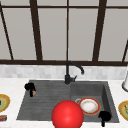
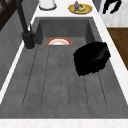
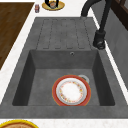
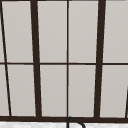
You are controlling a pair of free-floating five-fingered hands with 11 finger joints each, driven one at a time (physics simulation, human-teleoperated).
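Front view: left hand [image 1: 30,87] above far left of dark grey stone sink [image 1: 42,105], small orange object [image 1: 34,93] just beneath, grasp not discernible; right hand [image 1: 104,116], fingers relaxed, near red-rimmed white round plate [image 1: 88,105] in basin.

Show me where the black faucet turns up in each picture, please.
Front view: faucet at centre, behind the sink.
Left side view: faucet at upper left.
Right side view: faucet at upper right.
Upper view: faucet's curved top at bottom edge.
Shared landmark: dark window frame behind it.
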